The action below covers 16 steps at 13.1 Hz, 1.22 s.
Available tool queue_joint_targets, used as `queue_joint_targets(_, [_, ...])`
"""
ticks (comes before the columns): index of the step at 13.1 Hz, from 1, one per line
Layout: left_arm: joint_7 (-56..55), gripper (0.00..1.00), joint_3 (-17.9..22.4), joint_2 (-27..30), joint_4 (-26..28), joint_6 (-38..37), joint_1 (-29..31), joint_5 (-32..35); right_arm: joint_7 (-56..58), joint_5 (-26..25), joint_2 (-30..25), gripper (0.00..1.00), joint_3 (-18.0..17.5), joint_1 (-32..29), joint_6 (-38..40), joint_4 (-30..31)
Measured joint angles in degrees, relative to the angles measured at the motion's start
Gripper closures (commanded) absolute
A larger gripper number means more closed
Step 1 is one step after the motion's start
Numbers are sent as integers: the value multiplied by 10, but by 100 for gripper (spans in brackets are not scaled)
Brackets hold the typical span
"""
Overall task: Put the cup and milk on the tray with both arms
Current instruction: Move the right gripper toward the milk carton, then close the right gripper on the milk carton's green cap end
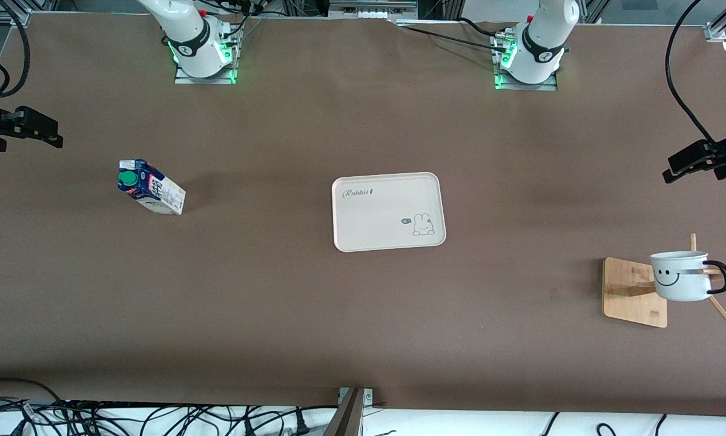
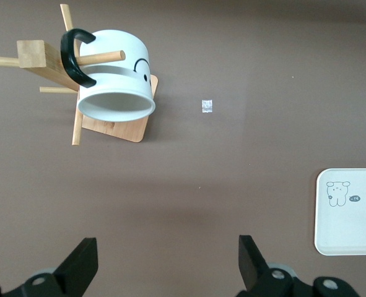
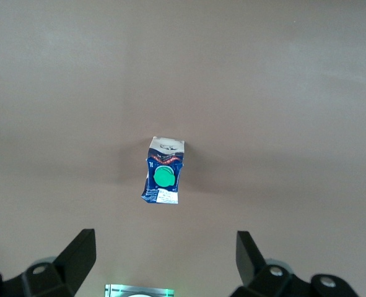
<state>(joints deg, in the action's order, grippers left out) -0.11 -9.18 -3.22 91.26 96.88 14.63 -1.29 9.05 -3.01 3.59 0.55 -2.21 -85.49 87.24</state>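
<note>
The cream-white tray (image 1: 389, 212) lies flat mid-table with nothing on it; one end also shows in the left wrist view (image 2: 350, 213). The milk (image 1: 151, 188) stands on the table toward the right arm's end, green cap up, and shows in the right wrist view (image 3: 163, 178). The cup (image 1: 680, 275) hangs by its black handle on a peg of a wooden stand (image 1: 634, 292) toward the left arm's end. It also shows in the left wrist view (image 2: 117, 86). My left gripper (image 1: 677, 166) (image 2: 167, 263) is open and empty over bare table. My right gripper (image 1: 45, 130) (image 3: 164, 260) is open and empty over bare table.
The wooden stand (image 2: 40, 55) has several pegs sticking out around the cup. A small white scrap (image 2: 207, 106) lies on the brown table between stand and tray. The arm bases (image 1: 202, 51) (image 1: 535, 57) stand along the edge farthest from the front camera. Cables hang below the edge nearest it.
</note>
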Motion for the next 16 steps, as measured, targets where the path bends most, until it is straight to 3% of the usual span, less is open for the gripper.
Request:
queue_joint_targets(8, [0,0,0,0,-1,0,10,0,-1,-12,13,0,-1,9,3,0])
queue_joint_targets(16, [1,0,0,-6,-1,0,26,0,-4,-23,109,0,6,19,8,22])
